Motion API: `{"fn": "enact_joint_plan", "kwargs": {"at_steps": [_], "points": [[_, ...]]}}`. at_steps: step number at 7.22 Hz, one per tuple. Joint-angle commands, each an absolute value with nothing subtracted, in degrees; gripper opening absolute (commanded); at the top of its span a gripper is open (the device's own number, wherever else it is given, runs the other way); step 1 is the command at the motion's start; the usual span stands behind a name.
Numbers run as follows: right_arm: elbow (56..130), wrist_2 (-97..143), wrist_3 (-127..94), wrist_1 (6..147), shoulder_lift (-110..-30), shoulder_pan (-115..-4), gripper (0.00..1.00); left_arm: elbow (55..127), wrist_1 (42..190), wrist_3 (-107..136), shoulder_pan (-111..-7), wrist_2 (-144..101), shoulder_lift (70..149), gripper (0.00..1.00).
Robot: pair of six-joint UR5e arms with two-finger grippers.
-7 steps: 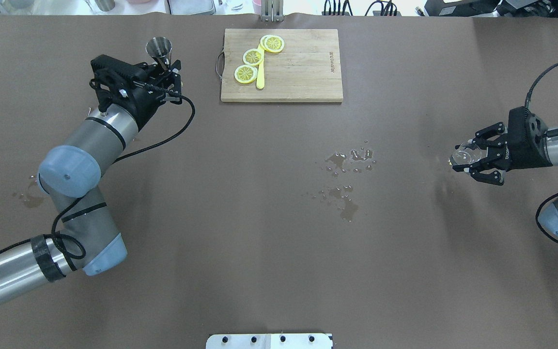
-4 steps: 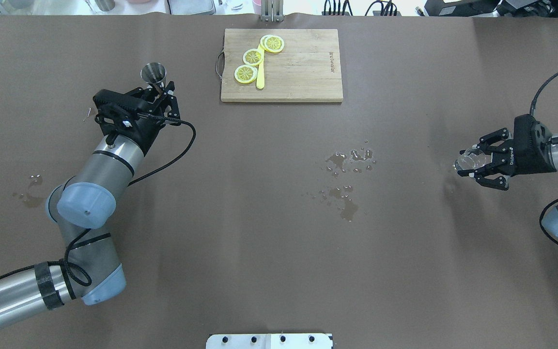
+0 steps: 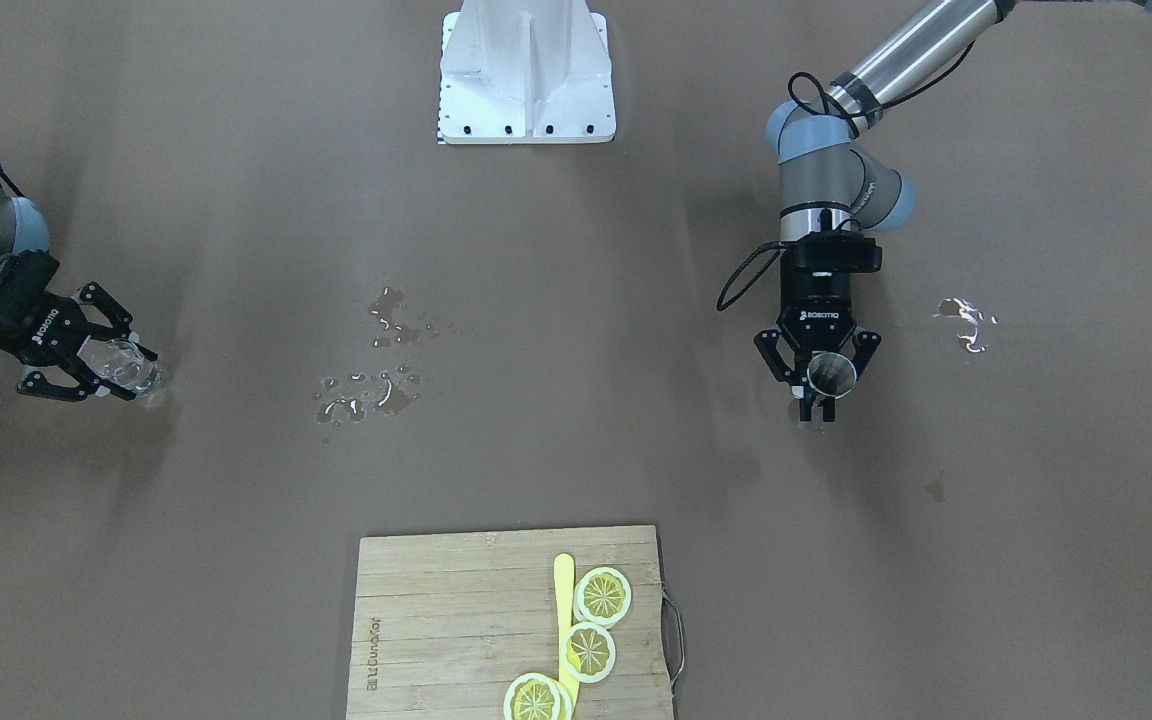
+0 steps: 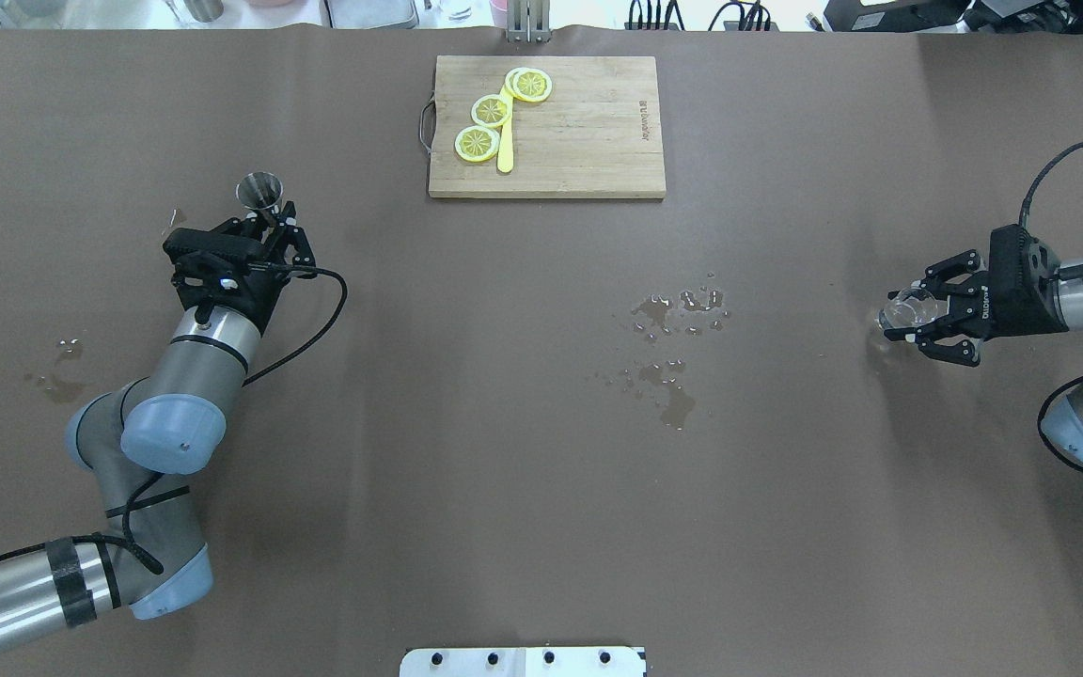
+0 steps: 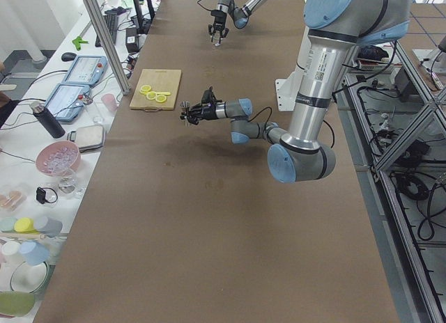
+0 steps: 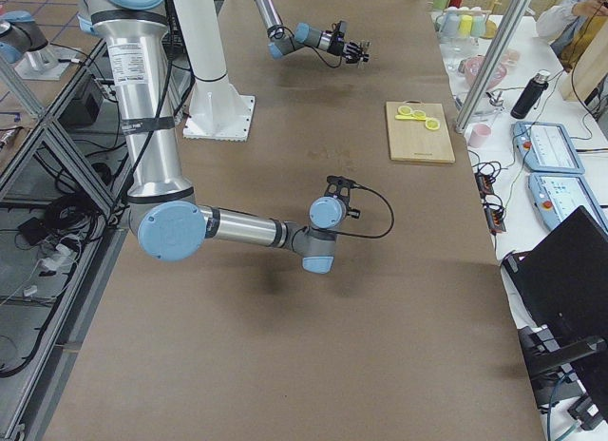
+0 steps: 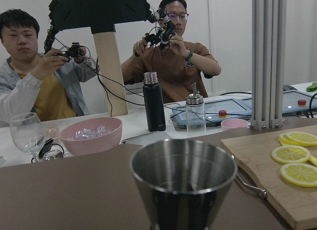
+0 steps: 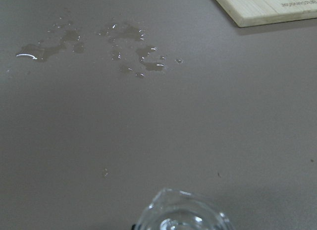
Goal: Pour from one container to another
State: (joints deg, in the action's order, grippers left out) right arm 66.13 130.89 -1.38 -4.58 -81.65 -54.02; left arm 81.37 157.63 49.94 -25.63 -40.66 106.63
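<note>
Your left tool [image 4: 271,224] is pinching the steel jigger [image 4: 259,191] low on its body. It stands upright with its mouth open to the ceiling, on the left side of the bench [image 4: 504,527] and short of the cutting board [image 4: 588,141]. Your right tool [image 4: 910,316] is clamped around the clear tumbler [image 4: 904,308], held above the bench far over on the right, so the two vessels are well apart.

The job now is to bring them together. Carry the tumbler level as you travel inward, and bring the jigger to meet it without tipping it. The jigger's mouth is narrow, so set the tumbler's lip just above and just inside that rim before you rotate the wrist, then tilt slowly for a thin stream. The puddles [image 4: 668,353] mid-bench show what a rushed or misaligned pour costs. I can't tell from these views how much liquid the tumbler holds, so assume it is full.
</note>
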Motion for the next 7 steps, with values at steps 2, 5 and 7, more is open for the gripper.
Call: {"fn": "enact_joint_plan", "kwargs": {"at_steps": [2,5,7], "points": [[64.2,130.9,-1.3,-4.7,-80.0,-54.1,0.00,80.9,158.3,54.3,-23.7,-38.9,104.9,0.00],[63.5,130.9,-1.3,-5.8,-80.3,-54.1,0.00,80.3,157.0,58.7,-20.7,-33.9,104.9,0.00],[63.1,130.9,-1.3,-6.4,-80.6,-54.1,0.00,79.5,156.7,58.7,-19.8,-31.6,104.9,0.00]]}}
